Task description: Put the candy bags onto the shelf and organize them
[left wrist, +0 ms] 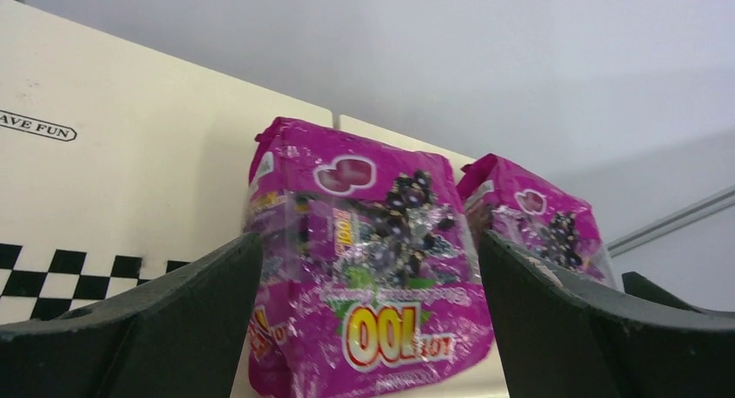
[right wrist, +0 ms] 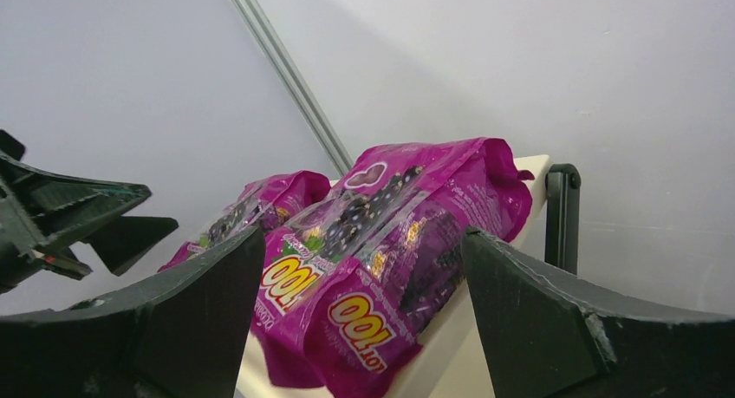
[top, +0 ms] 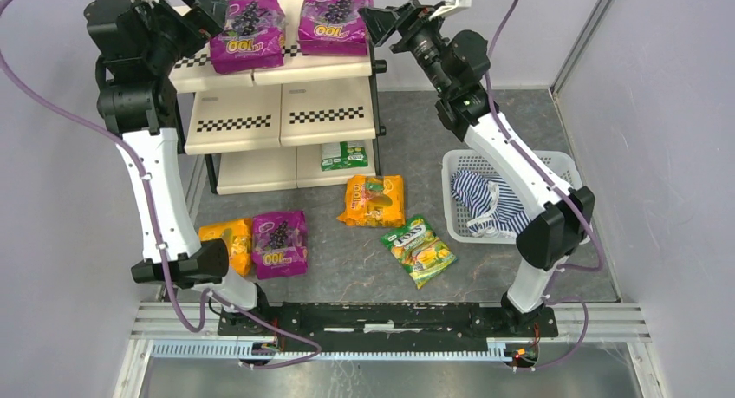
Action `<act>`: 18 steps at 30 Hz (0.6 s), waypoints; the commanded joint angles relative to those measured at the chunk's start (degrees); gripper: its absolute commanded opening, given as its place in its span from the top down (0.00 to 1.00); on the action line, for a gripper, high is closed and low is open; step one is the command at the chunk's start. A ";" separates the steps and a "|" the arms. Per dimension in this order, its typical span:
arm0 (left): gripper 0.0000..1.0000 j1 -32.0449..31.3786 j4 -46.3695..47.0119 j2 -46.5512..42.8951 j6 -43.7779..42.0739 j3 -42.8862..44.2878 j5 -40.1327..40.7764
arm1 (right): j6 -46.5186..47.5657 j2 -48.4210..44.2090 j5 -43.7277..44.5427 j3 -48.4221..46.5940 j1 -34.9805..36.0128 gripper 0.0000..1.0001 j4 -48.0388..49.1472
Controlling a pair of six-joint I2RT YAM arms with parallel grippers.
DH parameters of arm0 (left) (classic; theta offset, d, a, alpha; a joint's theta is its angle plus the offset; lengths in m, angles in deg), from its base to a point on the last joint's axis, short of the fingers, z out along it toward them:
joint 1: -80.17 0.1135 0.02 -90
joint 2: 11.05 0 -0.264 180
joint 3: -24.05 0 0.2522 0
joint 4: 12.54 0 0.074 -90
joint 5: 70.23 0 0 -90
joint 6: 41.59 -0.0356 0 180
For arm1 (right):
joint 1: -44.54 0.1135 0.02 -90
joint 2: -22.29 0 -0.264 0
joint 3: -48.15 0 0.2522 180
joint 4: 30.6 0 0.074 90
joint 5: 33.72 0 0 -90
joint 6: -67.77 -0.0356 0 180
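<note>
- Shelf stands at 11 o'clock on the counter. Both arms are raised to its top tier.
- Top tier holds two purple candy bags side by side: left purple bag and right purple bag. The print faces up and the bags lie close together.
- Left pincer is spread wide and pinches nothing. It sits at 9 o'clock of the left purple bag, which shows between its fingers in the wrist view.
- Right pincer is also spread and holds nothing. It sits at 3 o'clock of the right purple bag, framing it.
- Not yet shelved, on the counter at 6 o'clock of the shelf:
  - third purple bag, touching an orange bag
  - second orange bag
  - green bag
- A small green bag lies at the bottom tier's right front. It is on the tier, not on the counter.
- Basket with striped cloth is at 3 o'clock and is not part of the task.
- Judgement: about a third of the task is done, and the middle tier is bare.
- Risks:
  - The left purple bag covers the front checkered strip. A sideways nudge from either pincer could slide the glossy pouch off the front edge.
  - The right purple bag lies near the tier's 3 o'clock end, so a brush from a finger could tip it over.
  - The two pincers face each other across the tier, so an inward move by both could make them collide.
</note>
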 commanded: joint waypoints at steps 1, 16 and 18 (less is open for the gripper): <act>0.00 1.63 0.80 3.14 1.44 1.30 -4.96 | -1.40 3.45 -4.75 -7.32 -0.41 0.10 -0.16; 0.00 2.62 11.87 8.09 10.97 -2.15 -18.89 | -8.95 14.27 -12.45 -16.22 -0.43 0.19 5.05; 0.00 2.72 11.86 8.26 11.33 -2.34 -19.31 | -9.47 14.58 -12.64 -16.22 -0.46 0.20 5.52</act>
